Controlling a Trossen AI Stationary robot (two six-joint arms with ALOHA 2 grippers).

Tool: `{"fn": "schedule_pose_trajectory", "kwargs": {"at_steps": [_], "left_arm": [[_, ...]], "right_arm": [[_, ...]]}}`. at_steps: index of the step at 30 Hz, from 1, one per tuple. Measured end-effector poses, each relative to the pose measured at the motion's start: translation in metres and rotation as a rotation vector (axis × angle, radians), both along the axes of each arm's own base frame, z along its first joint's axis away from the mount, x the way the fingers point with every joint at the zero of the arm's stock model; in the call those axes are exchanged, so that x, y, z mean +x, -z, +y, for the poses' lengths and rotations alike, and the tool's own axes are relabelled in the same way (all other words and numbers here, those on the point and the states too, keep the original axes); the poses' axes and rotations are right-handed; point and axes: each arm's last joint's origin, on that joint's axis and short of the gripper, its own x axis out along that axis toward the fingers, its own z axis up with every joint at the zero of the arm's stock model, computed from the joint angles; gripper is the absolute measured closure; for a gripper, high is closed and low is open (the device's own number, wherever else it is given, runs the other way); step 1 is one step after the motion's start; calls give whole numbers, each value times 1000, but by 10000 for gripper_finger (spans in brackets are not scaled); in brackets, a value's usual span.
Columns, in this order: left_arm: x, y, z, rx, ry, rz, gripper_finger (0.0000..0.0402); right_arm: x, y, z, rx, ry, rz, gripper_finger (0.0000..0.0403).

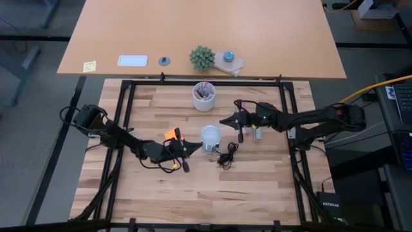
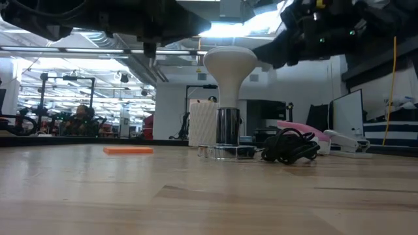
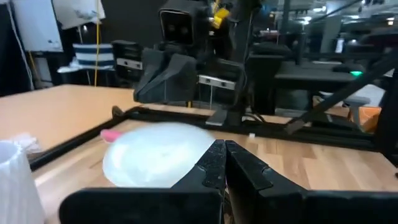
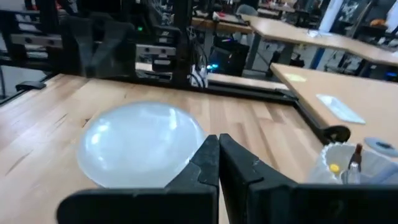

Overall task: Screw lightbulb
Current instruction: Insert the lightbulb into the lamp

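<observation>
Low view: lightbulb [image 2: 230,68] upright amid other items on the table [image 2: 130,196].

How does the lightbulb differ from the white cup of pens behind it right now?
The lightbulb has a smooth rounded dome narrowing to a thin neck; the cup is a straight ribbed cylinder. The lightbulb stands base-down in a silvery fitting with a black cord; the cup sits straight on the table. The lightbulb is mid-table between both arms; the cup is near the far edge, holding pens. Both are white and upright.
</observation>
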Motion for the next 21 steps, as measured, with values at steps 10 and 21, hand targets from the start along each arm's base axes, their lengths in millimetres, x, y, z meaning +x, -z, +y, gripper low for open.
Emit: {"fn": "schedule_pose_trajectory", "kwargs": {"at_steps": [10, 21], "left_arm": [[2, 10, 6, -57, -17, 74, 400], [5, 11, 17, -65, -51, 73, 400]], "right_arm": [[5, 14, -2, 55, -61, 55, 398], [8, 21, -1, 121, -100, 86, 398]]}}
